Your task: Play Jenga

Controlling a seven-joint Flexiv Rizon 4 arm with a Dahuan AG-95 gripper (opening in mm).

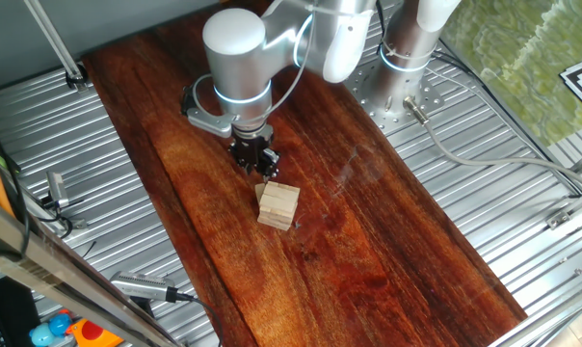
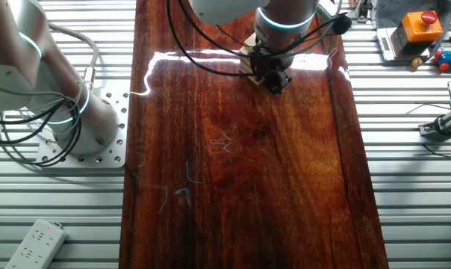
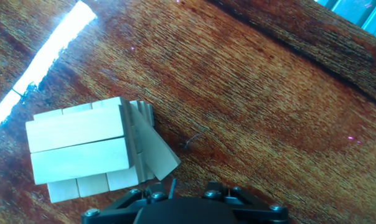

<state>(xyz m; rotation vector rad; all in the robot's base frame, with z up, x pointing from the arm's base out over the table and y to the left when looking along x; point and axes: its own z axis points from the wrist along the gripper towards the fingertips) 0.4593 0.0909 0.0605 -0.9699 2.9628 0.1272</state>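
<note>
The Jenga stack (image 1: 277,205) is a small pile of pale wooden blocks in crosswise layers on the dark wooden board (image 1: 387,241). In the hand view the stack (image 3: 82,149) is at lower left, and one block (image 3: 158,155) sticks out askew from its right side. My gripper (image 1: 264,168) hangs just behind and above the stack, close to it. Its fingers are partly open with nothing between them. In the hand view only a thin tip (image 3: 171,185) shows next to the skewed block. In the other fixed view my gripper (image 2: 276,79) hides most of the stack (image 2: 247,64).
The board lies on a ribbed metal table (image 1: 98,154). The arm's base (image 1: 407,58) stands at the board's right edge. Tools and cables (image 1: 137,284) lie off the board's left side. A second arm's base (image 2: 69,112) and a power strip (image 2: 35,243) sit beside the board.
</note>
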